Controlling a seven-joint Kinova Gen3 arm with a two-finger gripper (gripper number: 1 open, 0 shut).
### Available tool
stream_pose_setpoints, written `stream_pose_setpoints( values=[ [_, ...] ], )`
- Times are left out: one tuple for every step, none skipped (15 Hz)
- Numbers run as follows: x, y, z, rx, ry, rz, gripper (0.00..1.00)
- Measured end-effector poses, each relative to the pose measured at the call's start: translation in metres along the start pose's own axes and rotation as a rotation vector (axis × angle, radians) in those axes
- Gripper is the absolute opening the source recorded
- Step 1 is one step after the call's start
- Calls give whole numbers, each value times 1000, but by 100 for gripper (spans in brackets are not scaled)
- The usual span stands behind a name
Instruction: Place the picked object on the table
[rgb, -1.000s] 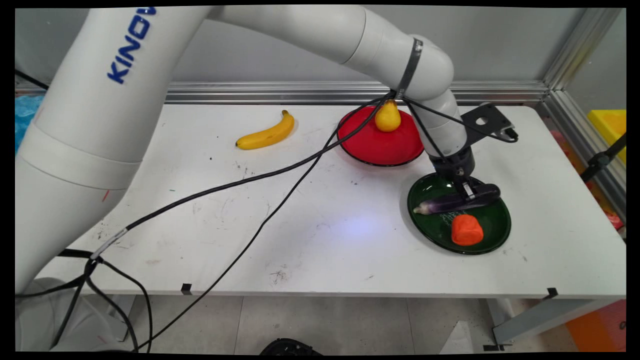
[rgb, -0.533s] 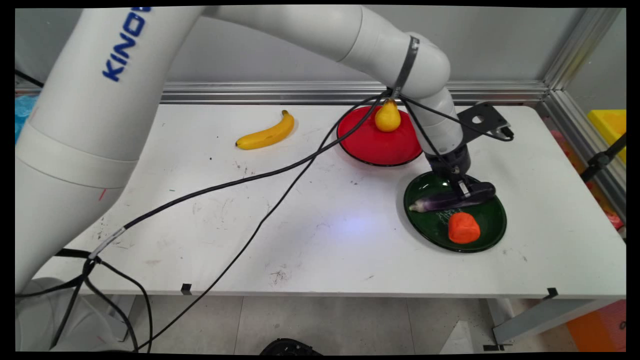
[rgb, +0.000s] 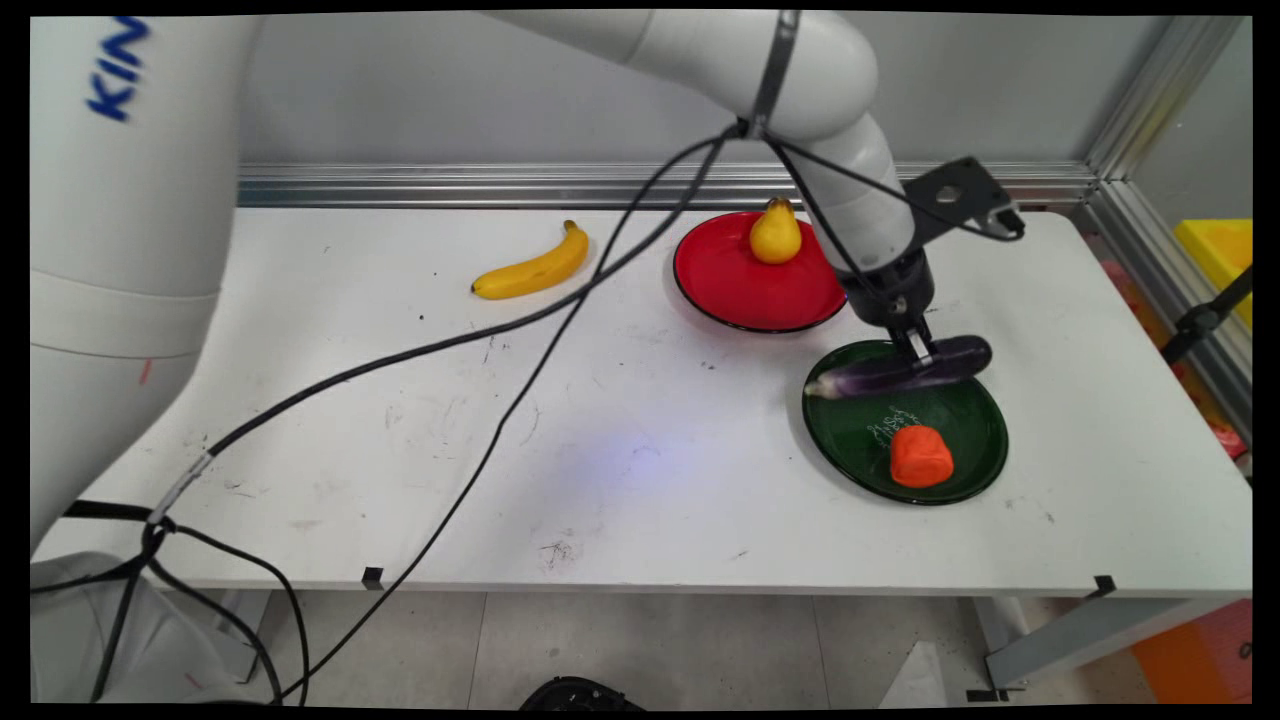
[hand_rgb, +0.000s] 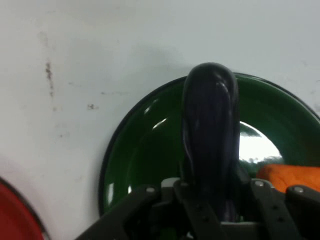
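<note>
In your main view the tool (rgb: 922, 352) grips the purple eggplant (rgb: 900, 368), raised above the green plate (rgb: 850, 440) beside an orange block (rgb: 921, 456). In your hand view the eggplant (hand_rgb: 210, 130) sits clamped between the fingers (hand_rgb: 257, 192) over the plate (hand_rgb: 135, 165).

The gripper (rgb: 925, 352) has lifted the eggplant (rgb: 900, 368) clear above the green plate (rgb: 860, 455).
</note>
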Motion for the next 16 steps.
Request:
stream_pose_setpoints(
  values=[
    [-1,0,-10,3,1,4,0],
    [-2,0,-16,4,1,6,0],
    [-5,0,-26,7,-1,11,0],
    [-7,0,-33,9,-4,15,0],
    [-13,-1,-45,13,-12,21,0],
    [-20,-2,-54,17,-20,26,0],
    [-28,-4,-65,22,-32,33,0],
    [-39,-7,-76,27,-49,40,0],
    [-52,-10,-86,32,-68,45,0],
    [-63,-12,-94,35,-83,51,0],
    [-74,-15,-101,40,-100,57,0],
    [-86,-18,-106,46,-117,62,0],
    [-97,-21,-109,51,-132,66,0],
    [-104,-23,-110,55,-140,68,0],
    [-114,-25,-110,61,-151,71,0],
    [-121,-26,-108,63,-158,75,0]
  ],
)
